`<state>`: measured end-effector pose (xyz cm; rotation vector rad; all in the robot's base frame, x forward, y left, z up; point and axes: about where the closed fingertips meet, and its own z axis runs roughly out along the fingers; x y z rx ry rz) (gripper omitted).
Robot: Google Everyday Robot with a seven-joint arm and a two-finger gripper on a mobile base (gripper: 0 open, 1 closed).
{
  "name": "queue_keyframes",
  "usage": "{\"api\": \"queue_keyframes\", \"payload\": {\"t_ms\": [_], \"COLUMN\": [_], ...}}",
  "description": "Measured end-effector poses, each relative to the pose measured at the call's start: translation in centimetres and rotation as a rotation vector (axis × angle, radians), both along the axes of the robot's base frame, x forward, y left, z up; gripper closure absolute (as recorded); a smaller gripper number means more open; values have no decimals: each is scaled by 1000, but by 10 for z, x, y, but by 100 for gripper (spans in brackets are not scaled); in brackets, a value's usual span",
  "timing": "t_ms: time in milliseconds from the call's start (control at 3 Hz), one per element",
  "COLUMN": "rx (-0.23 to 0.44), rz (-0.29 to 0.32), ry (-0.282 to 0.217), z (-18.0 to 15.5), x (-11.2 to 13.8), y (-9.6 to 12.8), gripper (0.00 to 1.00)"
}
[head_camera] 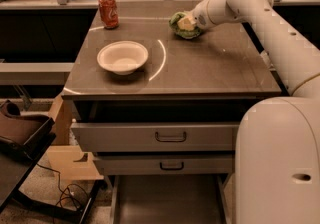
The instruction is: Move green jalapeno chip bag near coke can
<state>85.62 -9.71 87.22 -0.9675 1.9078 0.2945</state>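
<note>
The green jalapeno chip bag (180, 24), a small crumpled green foil bag with pale markings, lies at the back right of the grey tabletop (210, 68). My gripper (192, 22) is at the end of the white arm, right against the bag's right side and low over the table. The coke can (108, 10), red with a silver top, stands upright at the back left corner, well to the left of the bag.
A white bowl (122, 57) sits on the left half of the table, in front of the can. Below the top are two closed drawers (170, 137) and an open bottom drawer (167, 203). My white base (280, 163) stands at the front right.
</note>
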Motion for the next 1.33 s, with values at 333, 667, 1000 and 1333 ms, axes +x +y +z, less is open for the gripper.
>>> {"api": "queue_keyframes", "payload": {"t_ms": [333, 667, 1000, 1333], "rx": [0, -7, -30, -60], "rz": [0, 15, 22, 21], "ry": [0, -8, -51, -115], "z": [0, 19, 57, 104], "x": [0, -14, -46, -100], "y": [0, 3, -3, -12], "gripper": [100, 100, 100, 100]}}
